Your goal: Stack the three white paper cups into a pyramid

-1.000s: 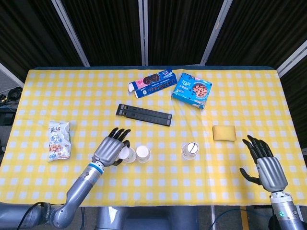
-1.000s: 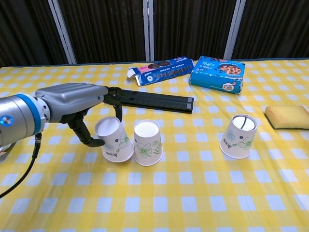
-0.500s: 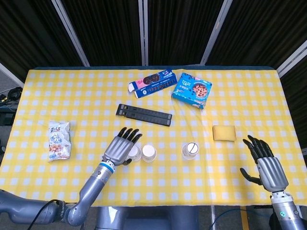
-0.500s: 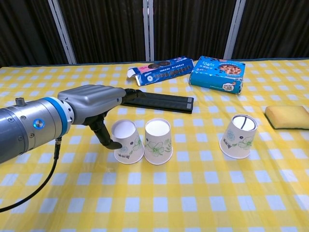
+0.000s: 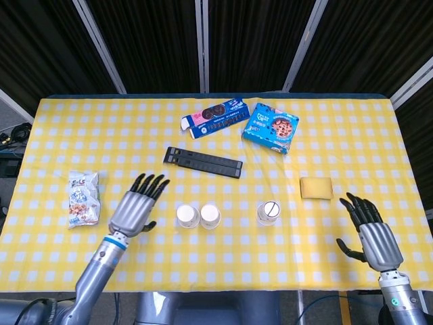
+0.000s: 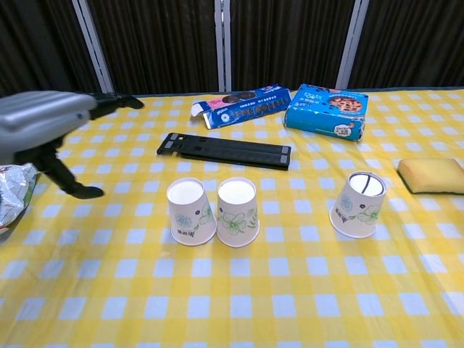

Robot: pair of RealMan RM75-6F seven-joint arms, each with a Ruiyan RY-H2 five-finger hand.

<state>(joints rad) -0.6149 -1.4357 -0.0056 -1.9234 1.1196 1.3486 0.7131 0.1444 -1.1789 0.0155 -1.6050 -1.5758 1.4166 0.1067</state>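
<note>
Two white paper cups stand upside down side by side: the left cup [image 5: 187, 216] [image 6: 191, 212] and the middle cup [image 5: 210, 217] [image 6: 238, 212] touch or nearly touch. A third cup [image 5: 268, 212] [image 6: 357, 204] stands apart to the right, also upside down. My left hand [image 5: 135, 205] [image 6: 49, 127] hovers open to the left of the pair, fingers spread, holding nothing. My right hand [image 5: 371, 231] is open near the table's right front corner, far from the cups; the chest view does not show it.
A black flat bar [image 5: 203, 162] lies behind the cups. Two cookie boxes [image 5: 214, 118] [image 5: 271, 127] sit at the back. A yellow sponge [image 5: 316, 188] is right of the third cup, a snack bag [image 5: 84, 198] at the left.
My left hand let go of the left cup and pulled back to the left. Before that it slid the left cup rightward against the middle cup. The right hand barely moved.
</note>
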